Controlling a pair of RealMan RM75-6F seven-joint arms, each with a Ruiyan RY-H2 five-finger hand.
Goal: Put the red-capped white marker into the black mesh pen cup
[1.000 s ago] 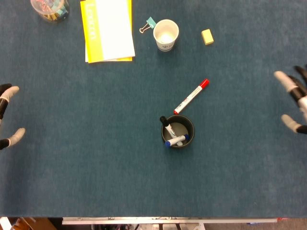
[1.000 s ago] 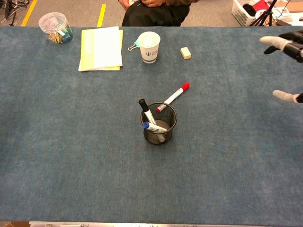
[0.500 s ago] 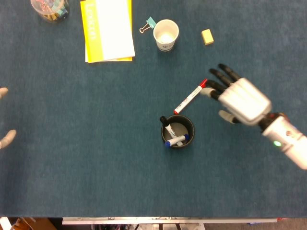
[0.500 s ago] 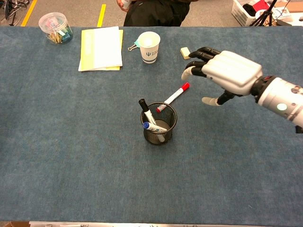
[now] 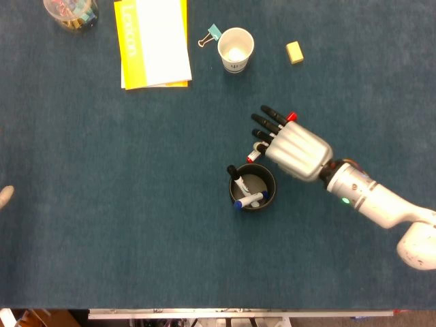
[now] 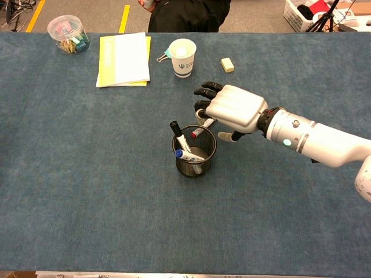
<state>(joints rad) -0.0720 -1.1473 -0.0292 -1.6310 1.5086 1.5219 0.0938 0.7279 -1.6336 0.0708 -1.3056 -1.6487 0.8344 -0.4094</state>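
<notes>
the red-capped white marker (image 5: 257,151) is lying on the blue table (image 5: 136,204), just beside the black mesh pen cup (image 5: 253,187) on its far side. most of it is lying hidden under the right hand (image 5: 289,144); in the head view only the red cap tip near the fingertips and the lower end by the cup rim are showing. the right hand is hovering palm-down over the marker, its dark fingers (image 5: 270,126) stretching out and slightly apart, thumb tucked to the side; whether they are touching the marker cannot be told. in the chest view the same hand (image 6: 232,108) is sitting just behind the cup (image 6: 195,152), with the marker's lower end (image 6: 197,131) peeking out beneath the fingers. a black-capped marker (image 5: 236,176) and a blue-capped marker (image 5: 248,200) are standing inside the cup.

only a fingertip of the left hand (image 5: 5,196) is showing at the left edge, so its pose cannot be told.

farther back, a paper cup (image 5: 236,49), a binder clip (image 5: 210,35), a yellow eraser (image 5: 294,52), a yellow notebook (image 5: 152,42) and a clear jar (image 5: 70,11) are resting well apart from the cup.
</notes>
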